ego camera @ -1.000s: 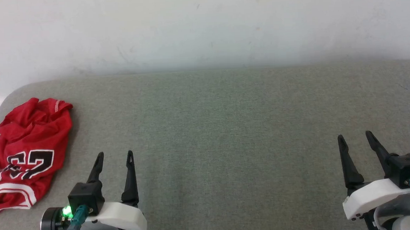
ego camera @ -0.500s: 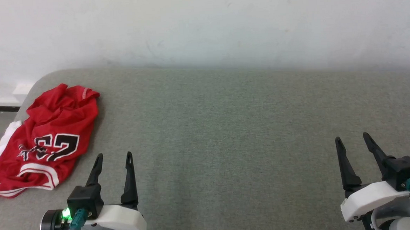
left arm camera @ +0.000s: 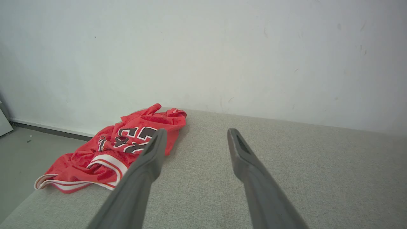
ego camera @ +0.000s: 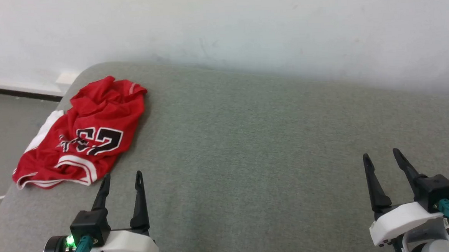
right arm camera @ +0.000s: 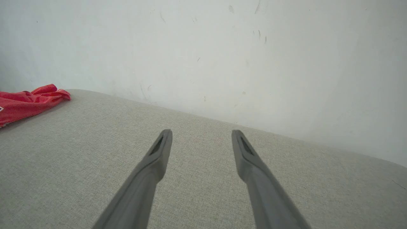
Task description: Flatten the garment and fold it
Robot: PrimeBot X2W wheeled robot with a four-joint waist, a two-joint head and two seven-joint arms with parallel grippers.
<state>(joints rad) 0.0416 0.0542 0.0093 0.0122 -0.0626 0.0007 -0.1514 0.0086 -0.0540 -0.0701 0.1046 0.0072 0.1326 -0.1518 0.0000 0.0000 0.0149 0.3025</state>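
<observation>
As the camera swings left, the garment lies just beyond the empty, wide-open left gripper, reachable; right gripper also empty and wide open, but far from it.

I see the table covered in coarse matt grey woven cloth; the jersey looks a thin mesh-like knit, faintly sheeny. Matt dark plastic fingers on left claw and right claw, smooth white plastic housings, a matt scuffed wall
</observation>
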